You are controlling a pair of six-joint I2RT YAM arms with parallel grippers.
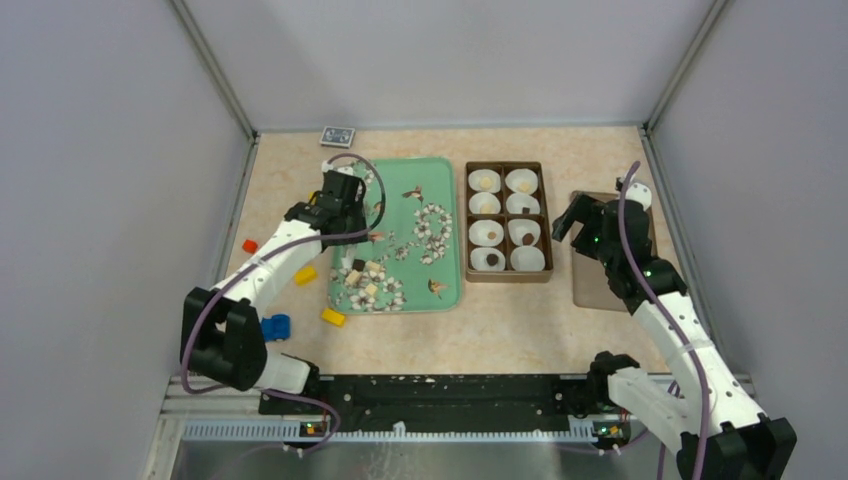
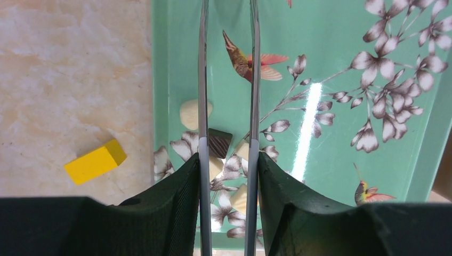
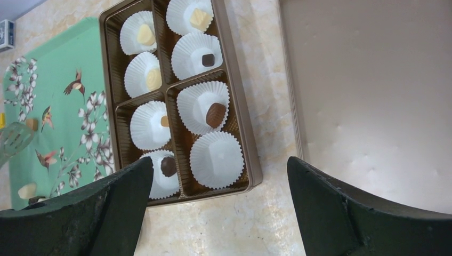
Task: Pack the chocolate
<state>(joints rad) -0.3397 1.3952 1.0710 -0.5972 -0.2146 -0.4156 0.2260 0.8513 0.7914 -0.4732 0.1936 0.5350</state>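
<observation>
Nearly done, I'd say: seven of eight paper cups are filled. Nearest you, the loose chocolates (image 1: 362, 278) sit at the near-left end of the green tray (image 1: 400, 170), a handful spare, and you need one more. Your left hand (image 2: 227, 53) hovers over the tray by them with its fingers (image 2: 203, 80) narrowly parted. The tips are out of shot, so I can't tell if it holds anything. Your right hand (image 3: 219, 186) is spread wide and empty, beside the box (image 3: 247, 133). The near-right cup (image 3: 217, 159) is empty; the others hold one cream, tan or dark piece each. The lid (image 3: 373, 96) lies to the right, not yet on.
</observation>
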